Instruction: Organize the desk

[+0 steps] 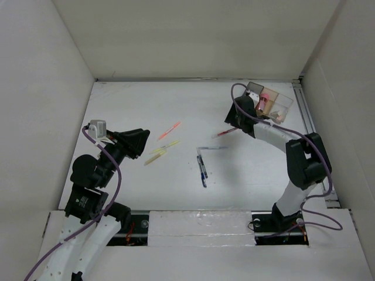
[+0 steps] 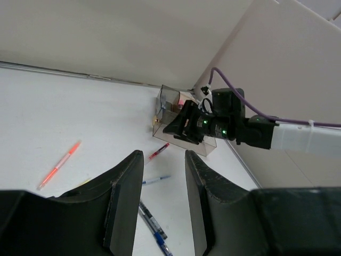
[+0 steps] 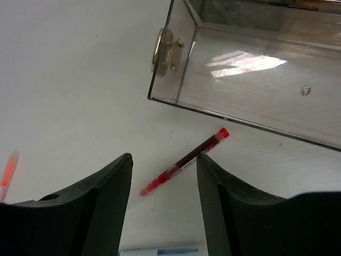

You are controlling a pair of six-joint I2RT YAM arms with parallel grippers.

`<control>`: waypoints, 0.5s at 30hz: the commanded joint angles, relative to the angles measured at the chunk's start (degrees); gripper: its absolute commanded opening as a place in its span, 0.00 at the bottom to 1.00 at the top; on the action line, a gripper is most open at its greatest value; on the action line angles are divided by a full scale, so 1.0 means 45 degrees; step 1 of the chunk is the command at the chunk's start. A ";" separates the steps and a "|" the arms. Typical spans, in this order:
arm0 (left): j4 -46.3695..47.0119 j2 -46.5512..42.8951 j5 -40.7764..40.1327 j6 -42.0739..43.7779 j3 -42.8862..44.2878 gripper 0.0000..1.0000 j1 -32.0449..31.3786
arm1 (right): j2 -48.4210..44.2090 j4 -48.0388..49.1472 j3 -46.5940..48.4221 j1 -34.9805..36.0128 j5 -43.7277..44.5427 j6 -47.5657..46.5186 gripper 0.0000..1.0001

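Note:
The white desk (image 1: 176, 99) carries loose pens. A red pen (image 1: 225, 133) lies just in front of the clear organizer box (image 1: 275, 104). My right gripper (image 1: 233, 122) is open and empty, hovering over the red pen (image 3: 184, 161), which lies diagonally between its fingers (image 3: 164, 160). An orange pen (image 1: 169, 130), two yellow pens (image 1: 161, 152), a thin blue pen (image 1: 212, 148) and two dark blue pens (image 1: 202, 170) lie mid-desk. My left gripper (image 1: 140, 143) is open and empty beside the yellow pens, above the desk at the left (image 2: 164, 154).
The organizer (image 3: 250, 80) holds a pink item (image 1: 265, 100) in a far compartment; its near compartment shows nothing in it. A metal rail (image 1: 307, 129) runs along the desk's right side. White walls enclose the desk on three sides.

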 commanded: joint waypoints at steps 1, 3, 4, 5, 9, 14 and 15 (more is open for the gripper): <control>0.0556 -0.0106 0.0193 0.0209 0.0204 0.33 0.0026 | 0.0947 -0.1900 0.1367 0.0018 -0.0035 0.0151 0.57; 0.0536 -0.0183 0.0213 0.0209 0.0204 0.33 0.0026 | 0.1201 -0.2117 0.1488 0.0018 -0.0074 0.0249 0.58; 0.0556 -0.0184 0.0155 0.0209 0.0184 0.33 0.0026 | 0.1376 -0.2098 0.1488 0.0154 -0.0035 0.0327 0.59; 0.0536 -0.0223 0.0136 0.0209 0.0204 0.33 0.0026 | 0.1494 -0.2059 0.1488 0.0155 -0.0073 0.0482 0.62; 0.0556 -0.0203 0.0292 0.0189 0.0184 0.33 0.0026 | 0.2139 -0.1962 0.1722 0.0310 -0.0289 0.0893 0.63; 0.0556 -0.0262 0.0233 0.0209 0.0165 0.33 0.0026 | 0.2744 -0.1863 0.1879 0.0546 0.0042 0.1401 0.57; 0.0536 -0.0281 0.0233 0.0209 0.0165 0.33 0.0026 | 0.2842 -0.2018 0.1976 0.0700 0.0140 0.1421 0.53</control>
